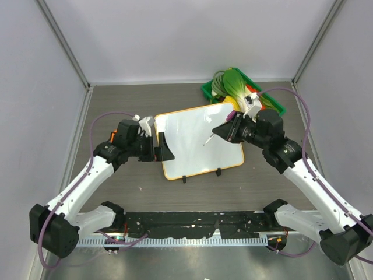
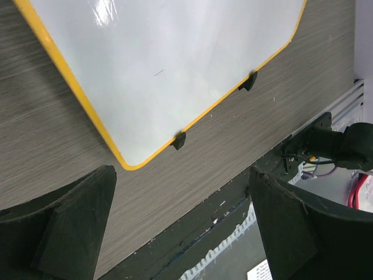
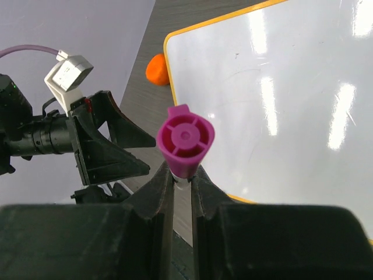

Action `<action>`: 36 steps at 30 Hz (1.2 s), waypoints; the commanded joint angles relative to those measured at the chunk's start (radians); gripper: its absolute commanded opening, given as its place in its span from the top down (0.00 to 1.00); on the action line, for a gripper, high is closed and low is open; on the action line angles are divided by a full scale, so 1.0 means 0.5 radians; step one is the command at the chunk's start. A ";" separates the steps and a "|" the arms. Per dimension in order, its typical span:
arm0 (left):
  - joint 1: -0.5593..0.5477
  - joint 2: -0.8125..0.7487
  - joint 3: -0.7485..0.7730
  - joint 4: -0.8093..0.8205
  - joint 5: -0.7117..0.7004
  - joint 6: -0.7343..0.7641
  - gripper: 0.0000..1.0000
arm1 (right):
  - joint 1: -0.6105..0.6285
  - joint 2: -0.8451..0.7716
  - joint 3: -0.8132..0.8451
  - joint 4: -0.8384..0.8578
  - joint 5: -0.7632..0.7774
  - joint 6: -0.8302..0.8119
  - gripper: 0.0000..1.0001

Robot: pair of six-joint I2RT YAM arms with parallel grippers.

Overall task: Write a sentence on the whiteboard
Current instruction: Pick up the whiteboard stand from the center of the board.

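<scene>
The whiteboard [image 1: 195,143] lies flat mid-table, orange-framed, with two black clips [image 2: 179,140] on its near edge. Its surface is blank apart from a tiny dark mark [image 2: 158,72]; no sentence shows on it. My right gripper [image 1: 230,129] is shut on a purple-pink marker [image 3: 185,143], tilted tip-down over the board's right half, with the tip [image 1: 206,140] well above the surface. My left gripper [image 1: 163,147] is open and empty at the board's left edge; in the left wrist view its fingers [image 2: 76,227] stand wide apart over the table near the board [image 2: 175,70].
A green tray [image 1: 274,105] with vegetables stands at the back right, just behind the right wrist. A small orange object [image 3: 156,70] sits beside one corner of the board [image 3: 280,87]. A black rail [image 1: 192,221] runs along the near table edge.
</scene>
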 commanded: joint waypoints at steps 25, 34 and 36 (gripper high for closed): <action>-1.401 0.397 -0.411 0.395 -1.622 -0.904 0.16 | -0.125 0.412 -0.117 0.697 -0.152 -0.116 0.99; -1.552 0.999 -0.242 0.542 -1.966 -1.125 0.22 | -0.312 0.425 -0.147 0.784 -0.358 -0.113 0.99; -1.552 1.042 -0.263 0.597 -2.009 -1.152 0.25 | -0.327 0.449 -0.150 0.787 -0.388 -0.125 0.99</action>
